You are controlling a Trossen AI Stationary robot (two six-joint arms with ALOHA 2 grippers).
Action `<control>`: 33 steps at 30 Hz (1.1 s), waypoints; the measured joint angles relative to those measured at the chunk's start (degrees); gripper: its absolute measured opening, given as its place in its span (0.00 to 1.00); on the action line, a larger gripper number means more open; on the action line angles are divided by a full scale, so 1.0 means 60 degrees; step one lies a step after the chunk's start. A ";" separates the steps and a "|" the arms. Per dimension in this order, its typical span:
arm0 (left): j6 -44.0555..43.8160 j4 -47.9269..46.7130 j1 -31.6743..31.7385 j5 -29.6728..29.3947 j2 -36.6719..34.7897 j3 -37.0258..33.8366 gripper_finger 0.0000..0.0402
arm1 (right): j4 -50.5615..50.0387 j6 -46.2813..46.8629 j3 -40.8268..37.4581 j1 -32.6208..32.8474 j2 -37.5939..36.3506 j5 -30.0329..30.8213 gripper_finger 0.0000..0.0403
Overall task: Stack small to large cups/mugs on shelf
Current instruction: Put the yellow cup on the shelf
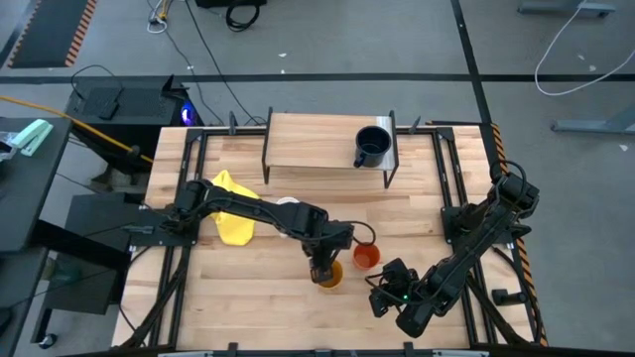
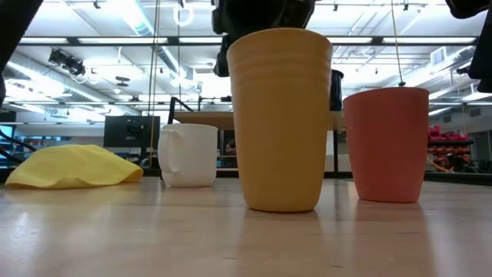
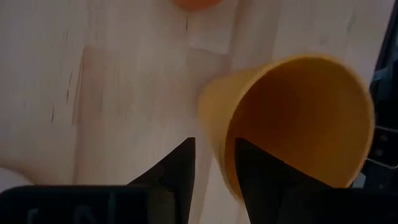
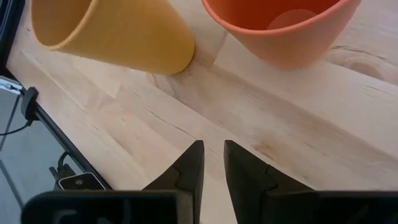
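Observation:
The yellow-orange cup (image 1: 330,276) (image 2: 278,119) stands upright on the tabletop near its near edge, with my left gripper (image 1: 322,266) (image 3: 214,149) above it, part open around its rim. The orange-red cup (image 1: 366,257) (image 2: 387,142) stands just beside it on its base. The white mug (image 2: 188,154) sits on the table, mostly under my left arm in the high view. The dark mug (image 1: 372,147) stands on the shelf (image 1: 308,139) at its right end. My right gripper (image 1: 382,293) (image 4: 213,146) hovers part open, low over bare wood, near both cups. My left gripper is part open around the yellow-orange cup's rim wall (image 3: 221,146), on the side toward the table's left. One finger (image 3: 261,171) is inside the cup and the other (image 3: 177,171) outside. The fingers come from above, pointing down. The cup stands upright with its base on the table.
A yellow cloth (image 1: 233,213) (image 2: 73,168) lies crumpled on the left part of the table. The shelf's left and middle boards are bare. Black frame rails run along the table's left and right sides. My right arm crosses the near right corner.

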 joint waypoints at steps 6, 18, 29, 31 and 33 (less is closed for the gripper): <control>0.0092 0.0079 0.0025 0.0005 0.0070 0.0004 0.30 | 0.0000 0.0066 0.0000 0.0000 0.0000 0.0001 0.18; 0.0109 0.0291 0.0062 0.0005 0.0067 0.0007 0.15 | 0.0006 0.0069 0.0000 0.0000 0.0000 0.0000 0.18; 0.0067 0.0302 0.0058 0.0006 0.0067 0.0005 0.06 | 0.0007 0.0069 0.0000 0.0000 0.0000 0.0000 0.18; 0.0069 0.0299 0.0058 0.0009 0.0067 0.0004 0.07 | 0.0009 0.0069 0.0000 0.0000 0.0000 0.0000 0.18; 0.0069 0.0302 0.0058 0.0006 0.0067 0.0007 0.05 | 0.0006 0.0069 0.0000 0.0000 0.0000 0.0000 0.18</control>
